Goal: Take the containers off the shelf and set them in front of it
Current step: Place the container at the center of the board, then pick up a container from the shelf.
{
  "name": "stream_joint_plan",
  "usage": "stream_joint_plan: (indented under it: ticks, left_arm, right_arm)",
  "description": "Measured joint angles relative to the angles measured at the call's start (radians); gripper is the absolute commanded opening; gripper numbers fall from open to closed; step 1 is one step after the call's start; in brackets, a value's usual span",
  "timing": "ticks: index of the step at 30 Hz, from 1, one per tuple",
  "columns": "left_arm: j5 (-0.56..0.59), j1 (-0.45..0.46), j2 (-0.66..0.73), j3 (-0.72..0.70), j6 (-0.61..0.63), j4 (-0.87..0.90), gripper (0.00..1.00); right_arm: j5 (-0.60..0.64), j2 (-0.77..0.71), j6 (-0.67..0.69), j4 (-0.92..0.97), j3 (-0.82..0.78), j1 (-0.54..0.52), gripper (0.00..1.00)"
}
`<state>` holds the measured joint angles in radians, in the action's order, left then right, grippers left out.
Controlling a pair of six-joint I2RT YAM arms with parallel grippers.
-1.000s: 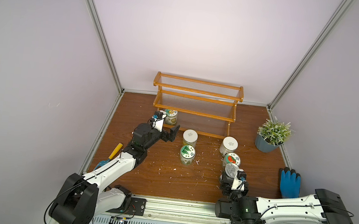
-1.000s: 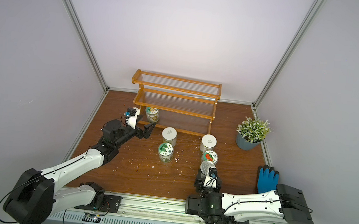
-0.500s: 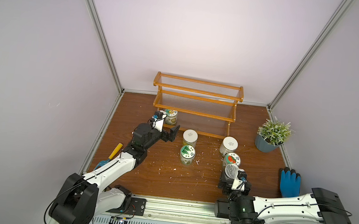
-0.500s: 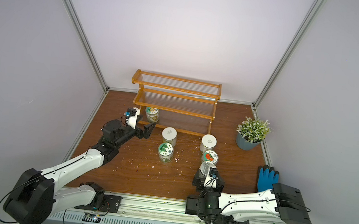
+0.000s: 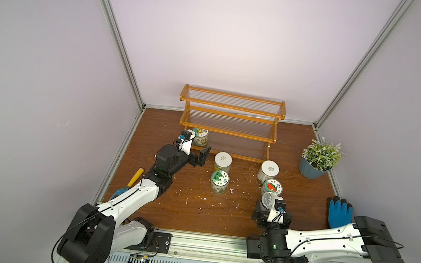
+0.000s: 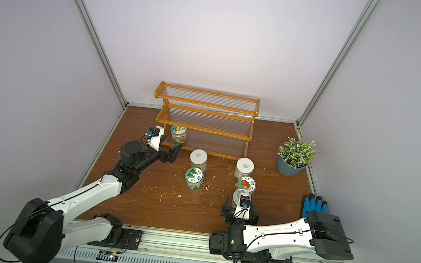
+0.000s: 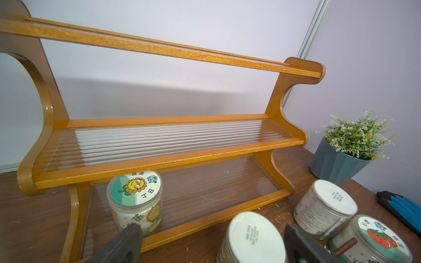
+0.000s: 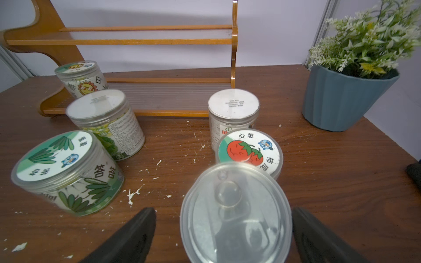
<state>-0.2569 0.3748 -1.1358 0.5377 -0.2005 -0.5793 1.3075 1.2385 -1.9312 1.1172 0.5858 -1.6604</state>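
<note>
The sunflower jar (image 7: pixel 136 200) is seen on the lowest tier of the shelf (image 7: pixel 159 162), the left tool (image 7: pixel 210 236) spread open near it, the right tool (image 8: pixel 223 227) spread open around the can (image 5: pixel 269 199). The jar is judged light, rigid and slick, and is best gripped squarely across its mid-wall.

The wooden table (image 5: pixel 189 210) bears the shelf (image 5: pixel 227 132), four jars (image 5: pixel 222 160), a silver can (image 5: pixel 267 199), a plant pot (image 5: pixel 311 170) and a glove (image 5: pixel 337 214).

Blue-grey plant pot (image 5: pixel 312 171) by right wall, blue glove (image 5: pixel 339 213) nearer front, yellow-handled tool (image 5: pixel 136 177) at left edge
</note>
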Motion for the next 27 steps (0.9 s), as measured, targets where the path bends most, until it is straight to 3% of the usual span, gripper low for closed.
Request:
stream_joint_plan:
  ticks: [8, 18, 22, 27]
  left_arm:
    - [0.000, 0.000, 0.000, 0.000, 0.003, 0.002, 1.00]
    - [0.018, 0.000, -0.020, 0.012, 0.007, 0.020, 1.00]
    - [0.041, 0.000, -0.082, 0.061, 0.010, 0.056, 1.00]
    - [0.068, -0.001, -0.162, 0.129, 0.020, 0.083, 1.00]
  right_arm:
    - [0.046, 0.030, -0.097, 0.148, 0.093, -0.009, 0.99]
    - [0.136, -0.078, 0.039, 0.171, 0.209, 0.014, 0.99]
    - [0.171, -0.161, 0.324, -0.009, 0.227, 0.042, 0.99]
    - [0.077, -0.412, 1.058, -0.698, 0.029, 0.134, 0.99]
